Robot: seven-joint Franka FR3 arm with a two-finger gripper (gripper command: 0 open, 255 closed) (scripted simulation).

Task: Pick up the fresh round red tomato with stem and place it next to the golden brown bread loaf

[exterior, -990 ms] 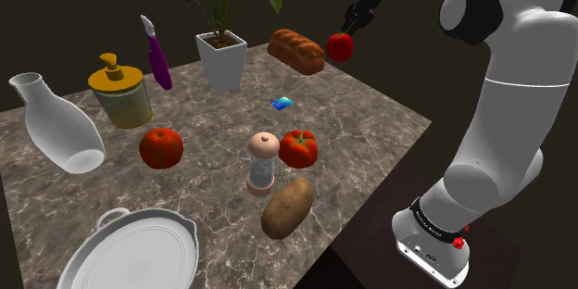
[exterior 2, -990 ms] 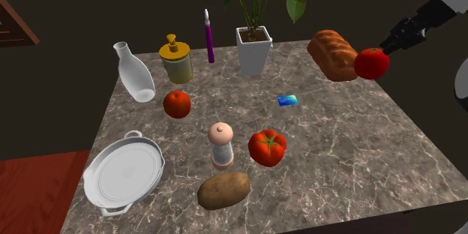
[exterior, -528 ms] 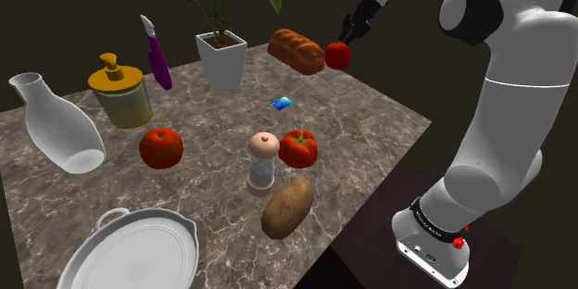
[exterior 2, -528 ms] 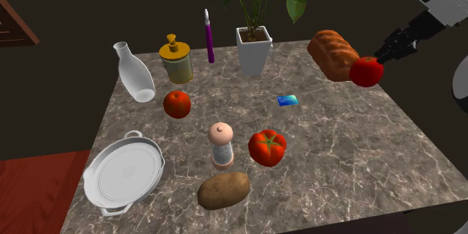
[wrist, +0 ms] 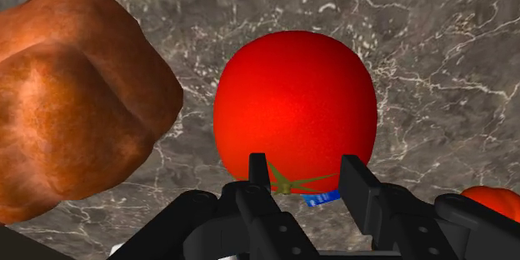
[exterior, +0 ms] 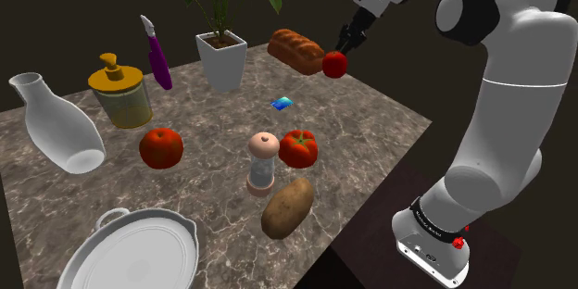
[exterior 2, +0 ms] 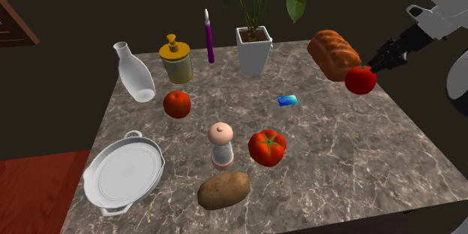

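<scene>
The bread loaf (exterior 2: 334,54), golden brown, lies just beside the gripper (exterior 2: 374,65) on the marble tabletop (exterior 2: 352,150), and nothing stands between the loaf and the hand. On the loaf's far side from the hand stands a potted plant (exterior 2: 253,49) in a white pot. A small blue card (exterior 2: 287,100) lies near the hand on the open marble. Well apart from the hand are a ribbed tomato (exterior 2: 268,147), a pepper mill (exterior 2: 220,144), a potato (exterior 2: 223,190) and a second round tomato (exterior 2: 177,103). Farther off again are a jar with a yellow pump lid (exterior 2: 177,60), a purple-handled peeler (exterior 2: 209,37), a clear carafe (exterior 2: 133,73) and a white two-handled pan (exterior 2: 124,172). The black fingers stand parted only as wide as the fruit's top and clasp the round red tomato (wrist: 293,108) at its stem end, with the green stem showing between them in the wrist view. The fruit hangs under the fingertips, close beside the loaf's end with a narrow strip of marble showing between them, low over the tabletop. Whether it touches the surface cannot be told.
</scene>
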